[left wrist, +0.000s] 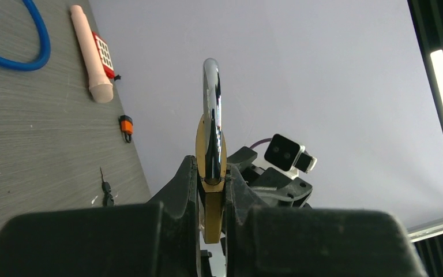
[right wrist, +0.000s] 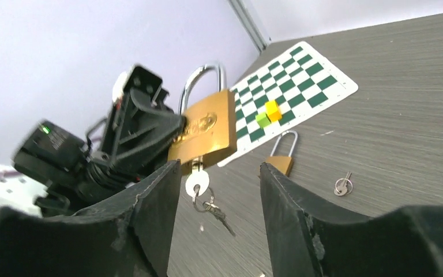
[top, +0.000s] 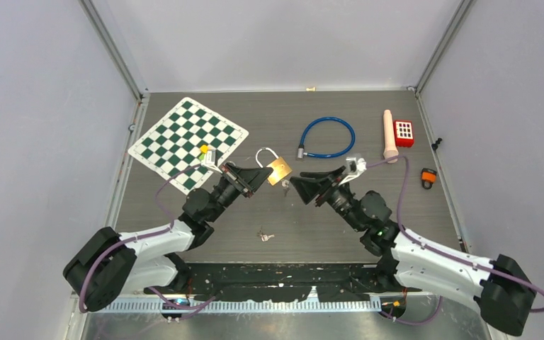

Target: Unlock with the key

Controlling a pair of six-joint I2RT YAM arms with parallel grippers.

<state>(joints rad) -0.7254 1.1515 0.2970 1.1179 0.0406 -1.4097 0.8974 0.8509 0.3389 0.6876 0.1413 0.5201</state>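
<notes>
Insertion done: silver key [right wrist: 196, 183] seated in underside of brass padlock [right wrist: 203, 134]; padlock lifted off counter [top: 312, 227], clamped tight in left gripper [left wrist: 210, 179] jaws; right gripper [right wrist: 219, 173] jaws spread below padlock, empty; steel shackle [left wrist: 210, 98] looks seated, turn likely outstanding.

Padlock [right wrist: 205, 133]: brass body, silver shackle [right wrist: 199, 78], both shackle legs seated in the body. It is clear of the table, near the centre of the top view, clamped by its flat faces in the left gripper [top: 258, 177], shackle uppermost and slightly tilted.

Key [right wrist: 196, 183]: silver, inserted in the underside of the body, head hanging down. A ring [right wrist: 199, 201] with a second key [right wrist: 218, 212] dangles from it.
</notes>
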